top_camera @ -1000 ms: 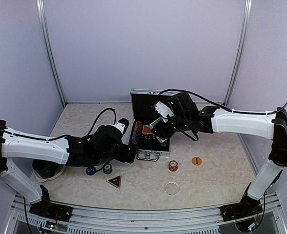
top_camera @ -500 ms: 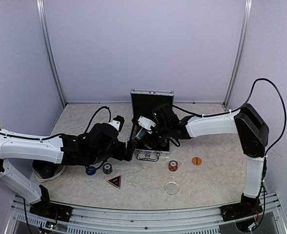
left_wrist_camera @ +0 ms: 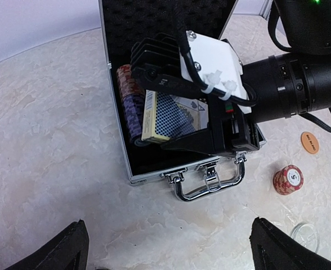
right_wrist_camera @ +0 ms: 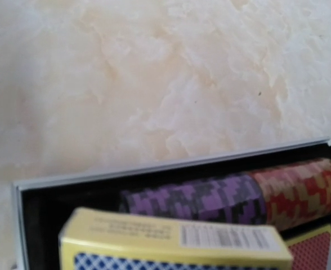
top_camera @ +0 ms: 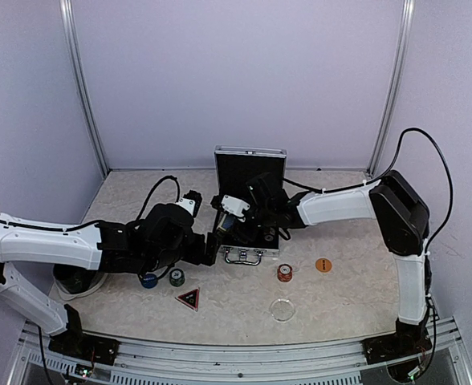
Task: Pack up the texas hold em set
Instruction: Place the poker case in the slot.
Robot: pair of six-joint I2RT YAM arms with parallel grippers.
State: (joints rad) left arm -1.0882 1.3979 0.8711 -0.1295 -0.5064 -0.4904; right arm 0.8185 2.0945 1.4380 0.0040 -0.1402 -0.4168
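The silver briefcase (top_camera: 256,255) lies open with its lid (top_camera: 250,164) upright, and its black lining (left_wrist_camera: 154,25) and a purple and red chip row (left_wrist_camera: 129,101) show. My right gripper (top_camera: 231,218) hangs over the case's left half, shut on a blue-backed card deck (left_wrist_camera: 165,115). The right wrist view shows that deck (right_wrist_camera: 171,239) just above the chip row (right_wrist_camera: 233,197) and beside a red deck (right_wrist_camera: 314,247). My left gripper (left_wrist_camera: 174,253) stands open and holds nothing, raised beside the case's left front corner.
In front of the case lie a red chip stack (top_camera: 284,273), an orange button (top_camera: 323,264) and a clear round dish (top_camera: 282,310). A blue chip (top_camera: 148,281), a green chip (top_camera: 177,277) and a dark triangle marker (top_camera: 188,298) lie by my left arm.
My right arm has swung left and down with the blue deck, from the case's right side to over its left half. The left arm has barely moved.
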